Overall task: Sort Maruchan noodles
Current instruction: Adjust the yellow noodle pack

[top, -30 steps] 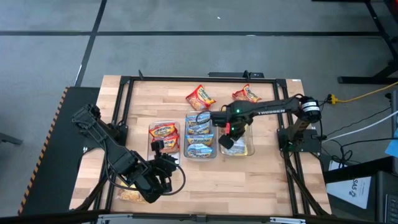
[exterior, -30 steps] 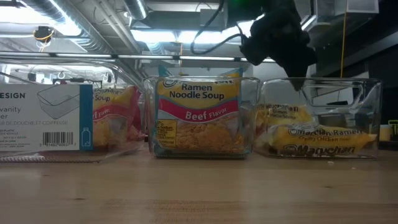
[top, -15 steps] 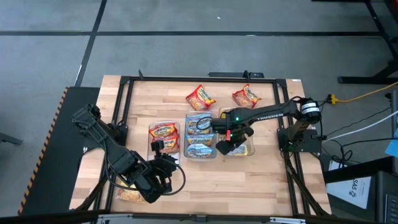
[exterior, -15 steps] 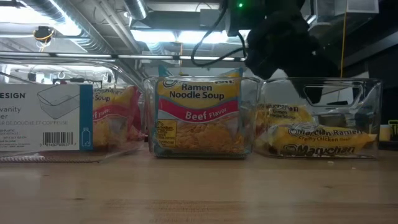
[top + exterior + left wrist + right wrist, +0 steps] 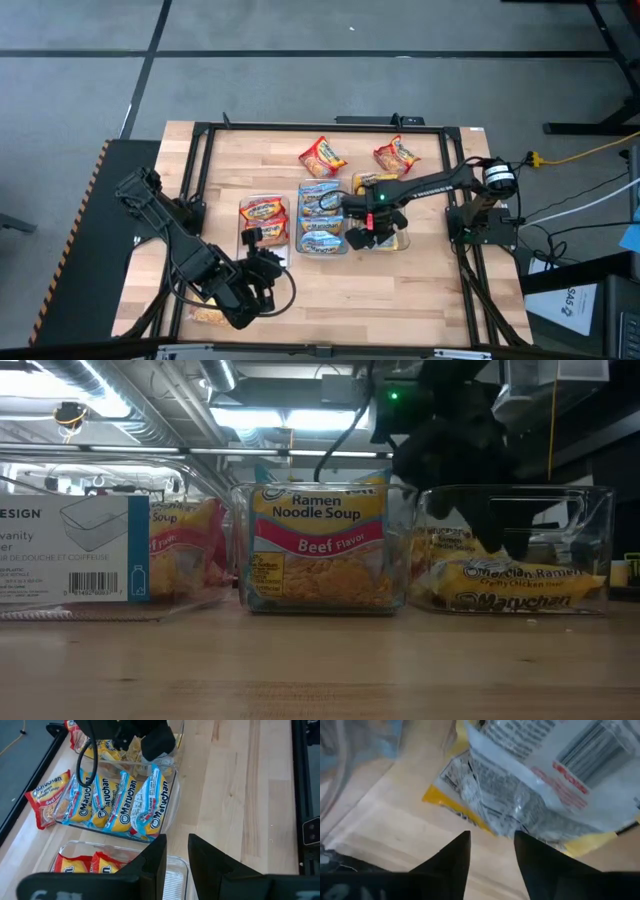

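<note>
Over the right-hand bin (image 5: 392,238), the right arm's fingers (image 5: 492,851) have dropped lower and parted, ready to grasp a yellow packet (image 5: 530,795).

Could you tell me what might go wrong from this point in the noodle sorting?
The right gripper sits low in the right bin, open above the yellow packets; lifting out, a finger could snag a crinkled wrapper or nudge the bin wall. Two red packets lie loose at the far edge, so a wide reach might push them against the frame.
</note>
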Available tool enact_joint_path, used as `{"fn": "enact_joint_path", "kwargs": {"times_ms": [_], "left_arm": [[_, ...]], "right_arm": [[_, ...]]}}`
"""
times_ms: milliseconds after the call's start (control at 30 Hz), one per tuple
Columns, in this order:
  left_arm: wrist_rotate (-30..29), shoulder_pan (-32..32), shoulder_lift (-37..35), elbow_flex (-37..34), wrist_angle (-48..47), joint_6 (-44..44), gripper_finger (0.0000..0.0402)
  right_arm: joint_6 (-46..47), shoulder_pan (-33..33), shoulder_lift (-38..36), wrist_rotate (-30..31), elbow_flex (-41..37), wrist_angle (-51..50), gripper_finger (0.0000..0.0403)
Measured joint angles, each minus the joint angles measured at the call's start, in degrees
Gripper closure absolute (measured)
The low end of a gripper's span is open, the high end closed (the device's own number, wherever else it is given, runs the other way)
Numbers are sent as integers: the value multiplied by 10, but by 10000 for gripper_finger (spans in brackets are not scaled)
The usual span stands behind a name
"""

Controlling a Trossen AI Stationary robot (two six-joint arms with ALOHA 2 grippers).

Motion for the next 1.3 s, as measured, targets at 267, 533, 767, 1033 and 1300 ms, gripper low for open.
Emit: {"fn": "enact_joint_path", "kwargs": {"times_ms": [267, 533, 767, 1033, 1300], "left_arm": [[-3, 0, 0, 0, 0, 0, 328], [-4, 0, 0, 0, 0, 0, 328], [-4, 0, 0, 0, 0, 0, 328], [-5, 0, 0, 0, 0, 0, 328], [-5, 0, 0, 0, 0, 0, 328]], "right_arm": [[2, 0, -3, -2, -46, 55, 245], [4, 0, -2, -18, -58, 52, 317], [-34, 0, 0, -22, -47, 38, 396], [-104, 0, -2, -1, 75, -109, 401], [-184, -42, -3, 114, 192, -286, 402]]}}
